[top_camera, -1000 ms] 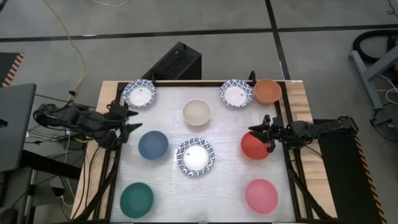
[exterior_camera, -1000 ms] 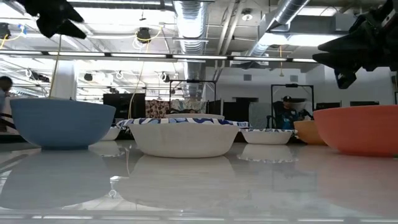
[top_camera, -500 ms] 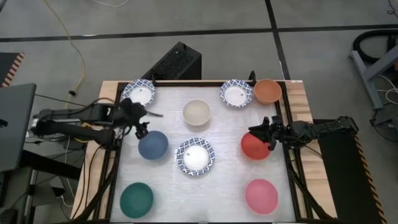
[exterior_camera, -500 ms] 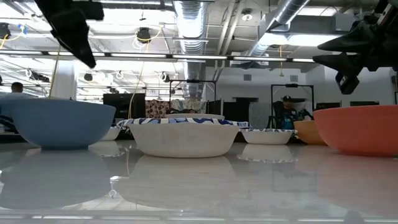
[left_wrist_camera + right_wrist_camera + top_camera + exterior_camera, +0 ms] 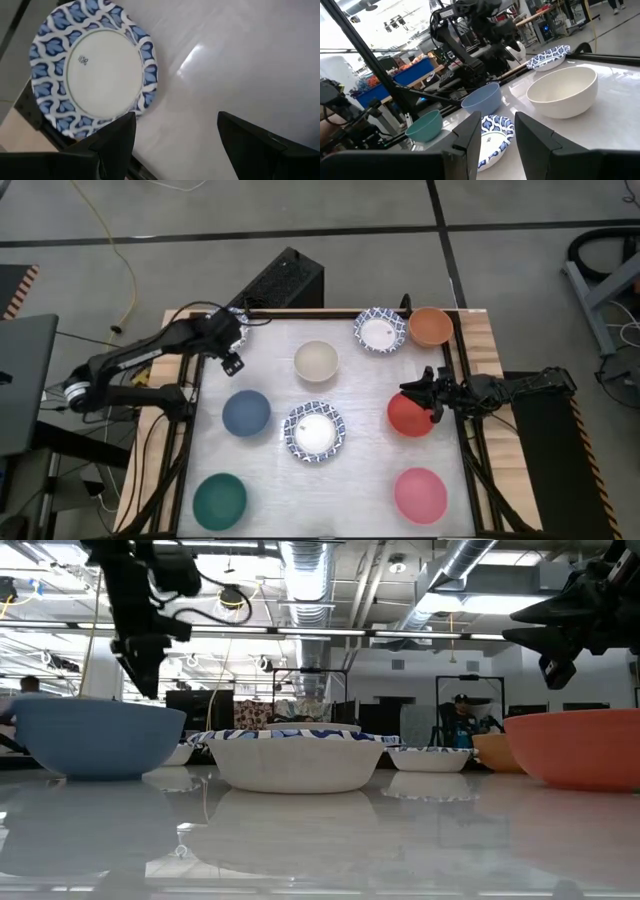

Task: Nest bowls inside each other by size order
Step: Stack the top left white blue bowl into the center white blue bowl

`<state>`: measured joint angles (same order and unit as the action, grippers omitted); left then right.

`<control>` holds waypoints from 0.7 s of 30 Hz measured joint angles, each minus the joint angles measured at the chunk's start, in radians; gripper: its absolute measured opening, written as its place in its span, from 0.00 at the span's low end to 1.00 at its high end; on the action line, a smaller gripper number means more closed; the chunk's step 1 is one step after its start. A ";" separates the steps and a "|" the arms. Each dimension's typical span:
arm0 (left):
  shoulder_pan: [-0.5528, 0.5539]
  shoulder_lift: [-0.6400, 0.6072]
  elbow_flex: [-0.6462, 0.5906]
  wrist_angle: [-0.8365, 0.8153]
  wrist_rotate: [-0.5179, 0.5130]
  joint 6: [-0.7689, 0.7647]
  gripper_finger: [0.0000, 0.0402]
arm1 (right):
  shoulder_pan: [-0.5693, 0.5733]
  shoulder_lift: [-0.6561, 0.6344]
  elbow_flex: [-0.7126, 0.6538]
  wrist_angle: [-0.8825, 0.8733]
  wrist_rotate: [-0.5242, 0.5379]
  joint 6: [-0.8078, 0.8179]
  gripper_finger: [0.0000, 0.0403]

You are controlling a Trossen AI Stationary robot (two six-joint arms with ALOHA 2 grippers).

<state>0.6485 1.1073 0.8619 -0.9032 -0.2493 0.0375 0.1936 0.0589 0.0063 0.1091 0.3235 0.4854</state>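
The left gripper (image 5: 232,350) hangs over the desk's (image 5: 360,480) far left corner, fingers spread wide and holding nothing, just on the near side of a blue-and-white patterned bowl (image 5: 92,67). The right gripper (image 5: 415,395) waits at the right edge, fingers parted and empty, just above the rim of the red bowl (image 5: 408,418).

No bowl is nested yet. A second patterned bowl (image 5: 379,330) sits at the far edge, touching or nearly touching the orange bowl (image 5: 431,326) in the far right corner. The cream bowl (image 5: 316,361) stands toward the far middle. The third patterned bowl (image 5: 314,431) lies at the centre, with the slate-blue bowl (image 5: 246,413) to its left. The dark green bowl (image 5: 220,501) occupies the near left corner, the pink bowl (image 5: 420,494) the near right.
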 joint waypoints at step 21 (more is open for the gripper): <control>0.002 0.269 -0.003 0.114 -0.135 0.074 0.67 | 0.000 0.000 0.000 -0.011 0.000 -0.025 0.34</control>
<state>0.6506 1.3762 0.8587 -0.7892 -0.3843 0.1115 0.1937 0.0589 0.0063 0.0976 0.3237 0.4603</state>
